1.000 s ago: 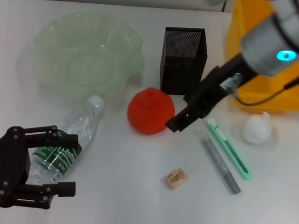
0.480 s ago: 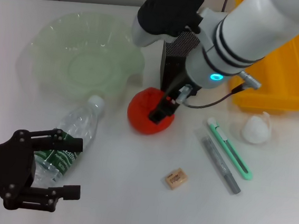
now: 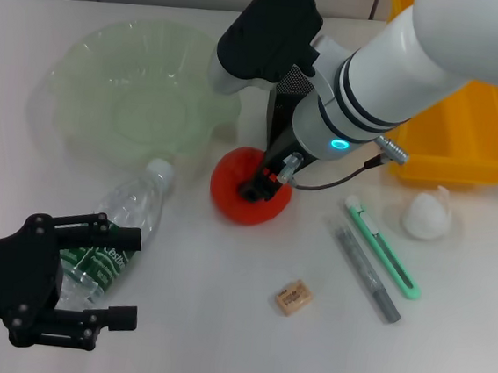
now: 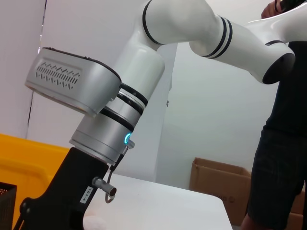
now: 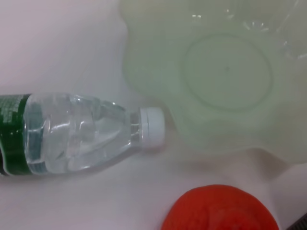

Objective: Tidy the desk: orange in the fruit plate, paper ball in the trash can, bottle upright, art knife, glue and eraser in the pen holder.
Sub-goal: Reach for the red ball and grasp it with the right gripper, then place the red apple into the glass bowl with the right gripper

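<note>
The orange [image 3: 235, 190] lies on the white desk just in front of the black mesh pen holder [image 3: 279, 119]. My right gripper [image 3: 262, 186] is down on the orange's top right side. The same orange [image 5: 220, 211] fills an edge of the right wrist view. The pale green fruit plate [image 3: 143, 97] sits at the back left. The clear bottle [image 3: 117, 227] lies on its side, cap toward the plate. My left gripper [image 3: 121, 273] is open at the bottle's base end. The white paper ball [image 3: 427, 212], green art knife [image 3: 382, 248], grey glue stick [image 3: 367, 275] and tan eraser [image 3: 294, 297] lie to the right.
A yellow bin [image 3: 466, 128] stands at the back right, partly behind my right arm. The right wrist view shows the bottle [image 5: 76, 132] and plate [image 5: 225, 72]. A cardboard box [image 4: 216, 187] and a standing person [image 4: 280, 158] show beyond the desk.
My right arm swung left from beside the art knife onto the orange. The left gripper drifted slightly to the right.
</note>
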